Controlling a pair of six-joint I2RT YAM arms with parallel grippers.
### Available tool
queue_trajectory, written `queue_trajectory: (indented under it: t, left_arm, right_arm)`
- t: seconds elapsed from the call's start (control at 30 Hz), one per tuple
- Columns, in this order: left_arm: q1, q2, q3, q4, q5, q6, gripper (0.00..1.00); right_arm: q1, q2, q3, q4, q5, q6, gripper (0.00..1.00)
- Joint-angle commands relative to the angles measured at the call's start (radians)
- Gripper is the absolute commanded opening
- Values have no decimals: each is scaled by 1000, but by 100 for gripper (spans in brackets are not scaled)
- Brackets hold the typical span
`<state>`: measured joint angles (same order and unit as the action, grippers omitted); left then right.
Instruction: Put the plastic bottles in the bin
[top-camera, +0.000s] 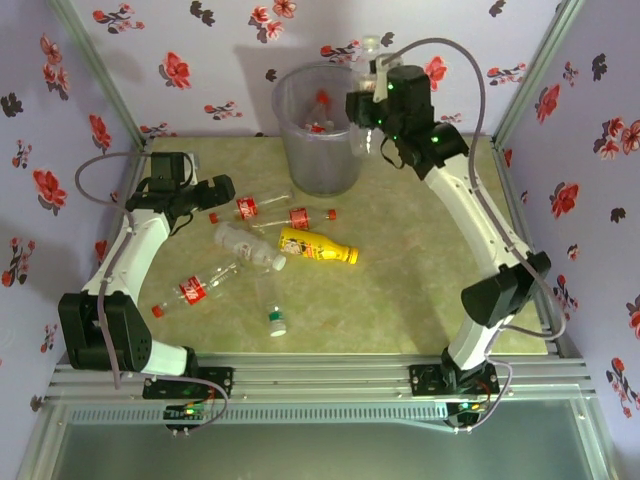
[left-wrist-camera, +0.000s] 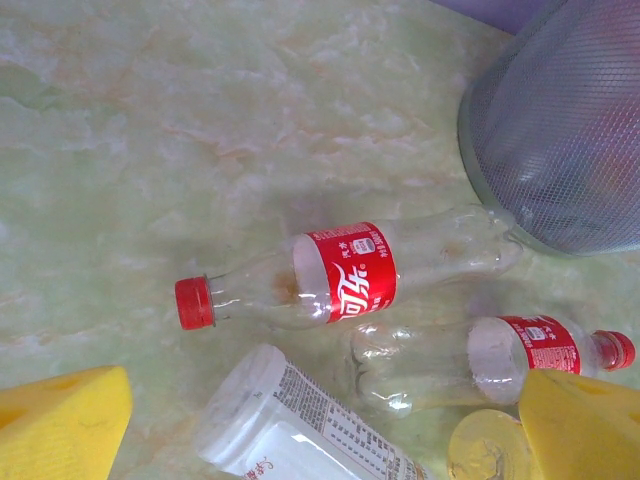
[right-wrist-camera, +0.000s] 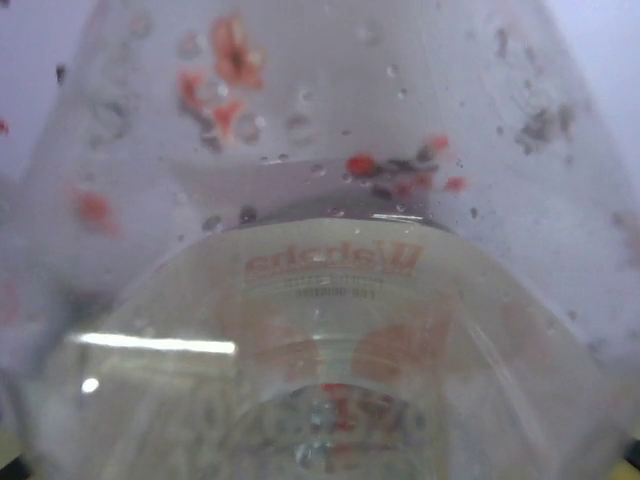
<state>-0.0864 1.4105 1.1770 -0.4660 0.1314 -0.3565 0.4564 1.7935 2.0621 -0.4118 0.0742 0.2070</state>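
Clear bottle (right-wrist-camera: 330, 340) blurs the right wrist view, right gripper (top-camera: 368, 90) clamping it by the bin (top-camera: 320, 150); left gripper (left-wrist-camera: 322, 425) jaws apart.

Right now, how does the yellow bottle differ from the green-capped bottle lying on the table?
The yellow bottle is opaque and bright; the green-capped bottle is clear, nearly blending into the table. The yellow bottle lies crosswise, cap toward the robot's right; the green-capped bottle points its cap at the near edge. Both lie on their sides, outside the bin.
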Motion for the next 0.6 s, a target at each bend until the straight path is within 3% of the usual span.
queue_trajectory:
  t: [0.0,0.3,0.57]
  left_arm:
    - [-11,-25,26,-17,-15,20,100]
    - [-14,-37,26,-17,-29,27,100]
    - [-15,-36,24,-16,-29,28,100]
  right_arm:
    - [-31,94,119,120,-14,96,46]
    - [-67,466,607,-12,-44,123,46]
    - [-68,529,556,-17,-46,101,46]
